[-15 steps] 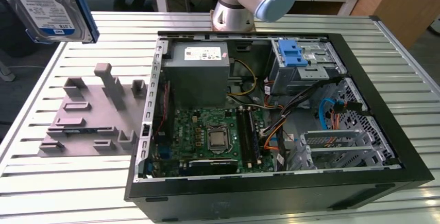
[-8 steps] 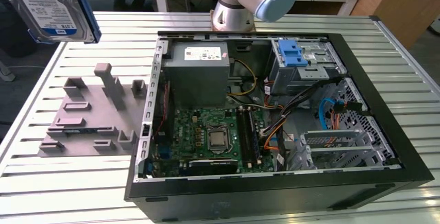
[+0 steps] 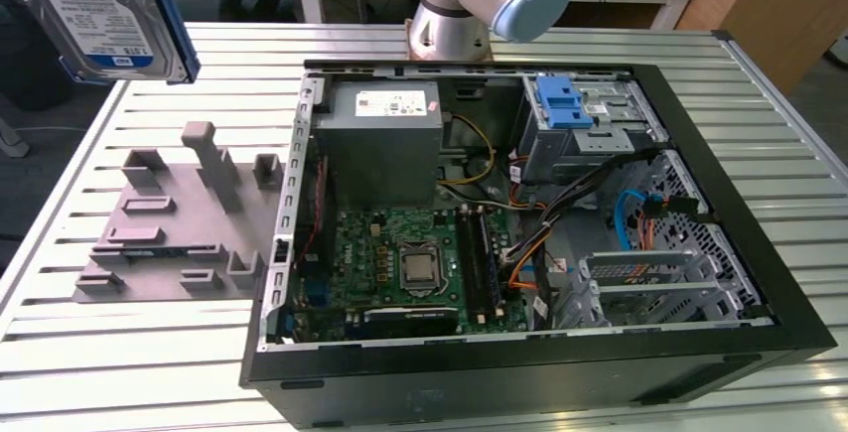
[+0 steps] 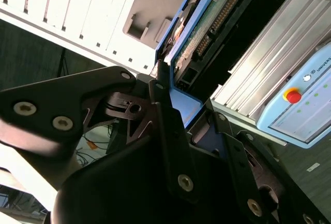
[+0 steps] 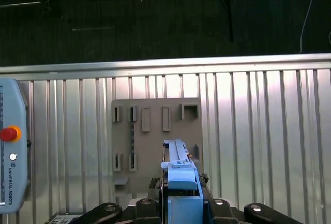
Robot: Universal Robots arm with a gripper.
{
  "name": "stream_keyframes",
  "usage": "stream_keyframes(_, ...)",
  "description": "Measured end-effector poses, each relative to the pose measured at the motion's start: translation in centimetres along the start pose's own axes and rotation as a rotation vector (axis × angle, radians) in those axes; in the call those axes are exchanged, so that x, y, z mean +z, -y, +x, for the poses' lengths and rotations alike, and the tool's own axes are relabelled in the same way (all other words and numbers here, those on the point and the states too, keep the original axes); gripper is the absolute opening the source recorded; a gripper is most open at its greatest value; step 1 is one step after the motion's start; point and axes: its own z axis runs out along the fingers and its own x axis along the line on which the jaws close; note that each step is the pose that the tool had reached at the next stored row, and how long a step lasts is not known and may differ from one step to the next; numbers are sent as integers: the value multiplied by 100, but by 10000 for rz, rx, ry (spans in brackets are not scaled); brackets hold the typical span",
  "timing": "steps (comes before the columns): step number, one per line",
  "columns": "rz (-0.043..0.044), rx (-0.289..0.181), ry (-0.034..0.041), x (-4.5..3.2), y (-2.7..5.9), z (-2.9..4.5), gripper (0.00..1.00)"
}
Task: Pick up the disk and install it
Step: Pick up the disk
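The disk, a silver hard drive with a white-and-blue label in a blue bracket, hangs high above the table at the exterior view's far upper left. In the second wrist view my gripper is shut on the disk, its black fingers pressing the blue bracket from both sides, with the drive's green circuit board facing out. In the first wrist view the disk stands edge-on above the grey holder plate.
The open computer case lies on the slatted metal table, with a blue-latched drive cage and a grey power supply inside. The grey holder plate sits beside it. A teach pendant lies on the table.
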Motion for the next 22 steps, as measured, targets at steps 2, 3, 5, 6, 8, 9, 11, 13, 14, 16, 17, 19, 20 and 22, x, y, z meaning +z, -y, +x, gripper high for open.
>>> stream_keyframes(2,0,0,0,0,16,-1,37)
stream_keyframes(3,-1,0,0,-1,25,-2,37)
stream_keyframes(5,0,0,0,-1,45,-2,37)
stream_keyframes(6,0,0,0,-2,55,-3,37)
stream_keyframes(8,0,0,0,-2,74,-4,37)
stream_keyframes(9,0,0,0,-2,83,-4,37)
stream_keyframes(11,-1,0,0,-3,102,-5,37)
stream_keyframes(13,0,0,0,-3,120,-6,37)
stream_keyframes(14,0,1,0,-4,128,-6,37)
stream_keyframes(16,0,0,0,-4,145,-7,37)
stream_keyframes(17,0,0,0,-4,153,-7,37)
stream_keyframes(19,0,0,0,-5,172,-7,37)
stream_keyframes(20,0,0,0,-5,181,-5,37)
stream_keyframes(22,0,0,0,-5,196,1,37)
